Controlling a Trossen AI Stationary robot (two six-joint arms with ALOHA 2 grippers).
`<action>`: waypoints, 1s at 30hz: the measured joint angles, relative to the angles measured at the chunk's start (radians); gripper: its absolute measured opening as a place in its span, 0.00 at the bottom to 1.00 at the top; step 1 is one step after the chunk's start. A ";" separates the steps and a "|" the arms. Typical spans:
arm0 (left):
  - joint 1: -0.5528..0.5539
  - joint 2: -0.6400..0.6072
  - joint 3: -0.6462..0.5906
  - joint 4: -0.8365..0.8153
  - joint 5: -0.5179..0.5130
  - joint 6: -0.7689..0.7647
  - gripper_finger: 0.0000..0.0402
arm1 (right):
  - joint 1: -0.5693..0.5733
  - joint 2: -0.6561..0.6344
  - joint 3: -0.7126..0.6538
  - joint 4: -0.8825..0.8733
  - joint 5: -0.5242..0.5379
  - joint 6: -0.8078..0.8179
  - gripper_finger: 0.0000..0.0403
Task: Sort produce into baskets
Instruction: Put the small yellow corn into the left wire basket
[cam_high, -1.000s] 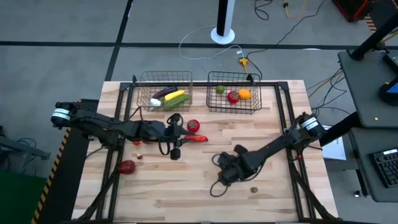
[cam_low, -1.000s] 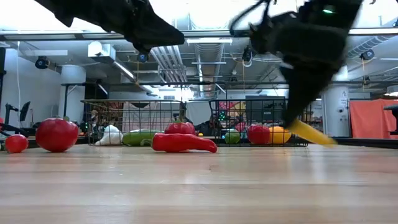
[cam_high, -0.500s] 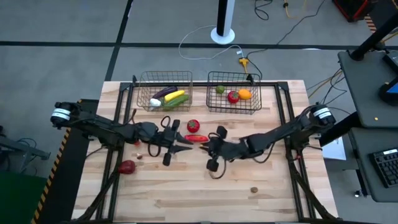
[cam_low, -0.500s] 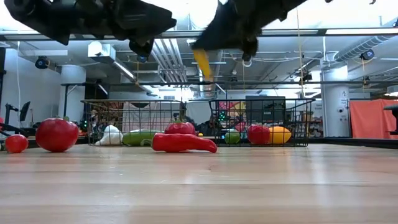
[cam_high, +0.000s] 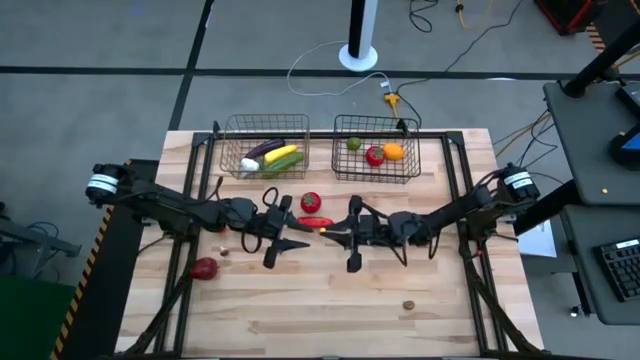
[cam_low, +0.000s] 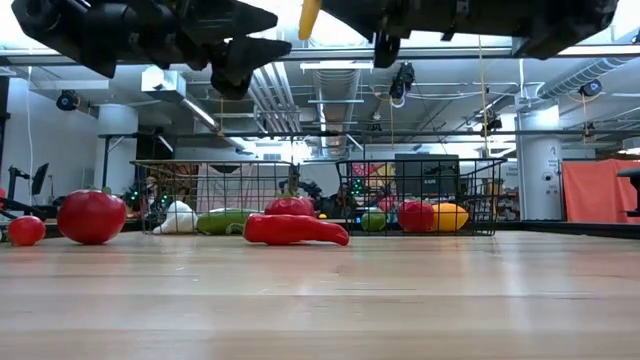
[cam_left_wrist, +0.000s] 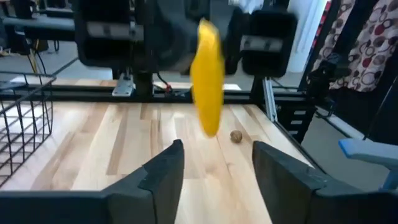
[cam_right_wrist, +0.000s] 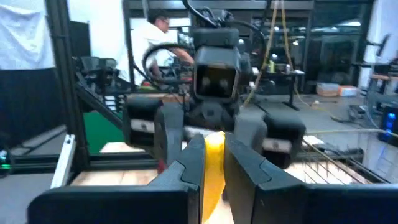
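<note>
Straight ahead of the left gripper (cam_left_wrist: 211, 163), jaws parted, hangs a yellow banana-like piece (cam_left_wrist: 207, 81), long axis upright, clamped by the right gripper (cam_right_wrist: 212, 163).

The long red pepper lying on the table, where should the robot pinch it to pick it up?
Probably around the thick middle of the long red pepper, coming straight down from above with the fingers across its narrow width. It lies flat on the wooden table and tapers toward one end, so the tip would likely slip. The red tomato sits close behind it, so stay clear of that side.
</note>
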 joint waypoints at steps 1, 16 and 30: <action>0.000 0.012 0.010 -0.003 0.000 -0.001 0.45 | -0.004 0.003 0.006 0.004 -0.010 0.000 0.08; 0.000 0.128 0.117 0.008 0.000 0.016 0.47 | -0.005 0.015 0.018 -0.023 -0.015 -0.051 0.08; 0.000 0.120 0.113 -0.005 -0.001 0.023 0.03 | -0.005 0.015 0.018 -0.020 -0.012 -0.033 0.20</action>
